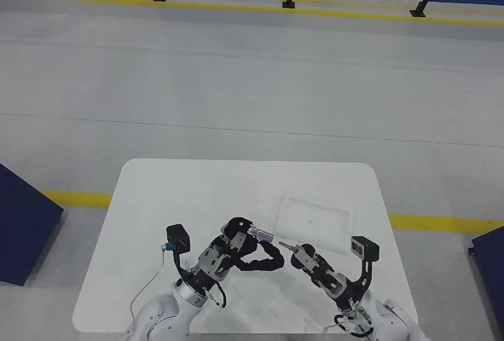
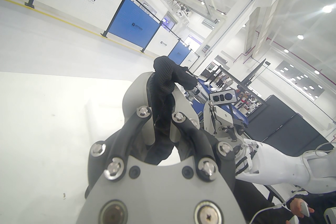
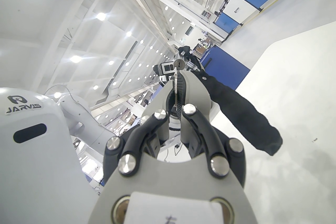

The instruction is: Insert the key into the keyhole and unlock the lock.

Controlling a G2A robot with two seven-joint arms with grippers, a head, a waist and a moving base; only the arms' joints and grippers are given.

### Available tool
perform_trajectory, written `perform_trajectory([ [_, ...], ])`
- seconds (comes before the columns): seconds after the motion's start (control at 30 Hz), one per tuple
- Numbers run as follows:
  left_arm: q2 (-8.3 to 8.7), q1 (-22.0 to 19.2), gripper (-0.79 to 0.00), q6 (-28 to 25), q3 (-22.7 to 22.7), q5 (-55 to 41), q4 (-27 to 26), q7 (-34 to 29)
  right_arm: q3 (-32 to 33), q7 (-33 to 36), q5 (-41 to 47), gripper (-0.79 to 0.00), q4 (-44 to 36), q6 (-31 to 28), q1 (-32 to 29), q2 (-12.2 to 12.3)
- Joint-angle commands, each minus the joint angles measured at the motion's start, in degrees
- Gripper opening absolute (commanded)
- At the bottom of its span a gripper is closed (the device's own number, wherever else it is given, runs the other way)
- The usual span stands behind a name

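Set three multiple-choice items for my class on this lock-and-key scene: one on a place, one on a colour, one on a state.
1. Where is the white tray?
A) on the table, beyond the arms
B) in the left hand
C) on the floor

2. What colour is the sleeve on the lock?
A) red
B) black
C) yellow

3. What state is the right hand in?
A) open and empty
B) shut on the key
C) shut on the tray

Answers:
1 A, it lies flat on the tabletop past the arms.
2 B, the mesh sleeve is black in every view.
3 B, its fingers pinch the key, which points at the keyhole.
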Motion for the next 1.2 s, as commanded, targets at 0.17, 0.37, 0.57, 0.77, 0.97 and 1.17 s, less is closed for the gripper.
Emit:
perform_trajectory([
  [0.17, 0.00, 0.00, -0.785, 0.00, 0.00, 0.00, 0.00, 0.00, -0.01, 0.00, 0.00, -0.785, 0.01, -0.02, 0.02, 0.00],
  [0.37, 0.00, 0.00, -0.785, 0.00, 0.00, 0.00, 0.00, 0.00, 0.29, -1.17, -1.37, -0.785, -1.31, 3.36, -0.58, -0.32],
  [0.57, 0.00, 0.00, -0.785, 0.00, 0.00, 0.00, 0.00, 0.00, 1.01, -2.46, -2.88, -0.785, -3.03, 5.69, -1.84, -0.71],
  [0.77, 0.00, 0.00, -0.785, 0.00, 0.00, 0.00, 0.00, 0.00, 2.00, -1.75, -2.88, -0.785, -4.74, 6.75, -3.10, -0.84],
  [0.97, 0.00, 0.00, -0.785, 0.00, 0.00, 0.00, 0.00, 0.00, 2.53, -0.59, -2.55, -0.785, -5.44, 7.65, -3.64, -1.04],
  [1.17, 0.00, 0.00, -0.785, 0.00, 0.00, 0.00, 0.00, 0.00, 2.65, 0.70, -1.81, -0.785, -5.83, 8.32, -3.74, -1.30],
])
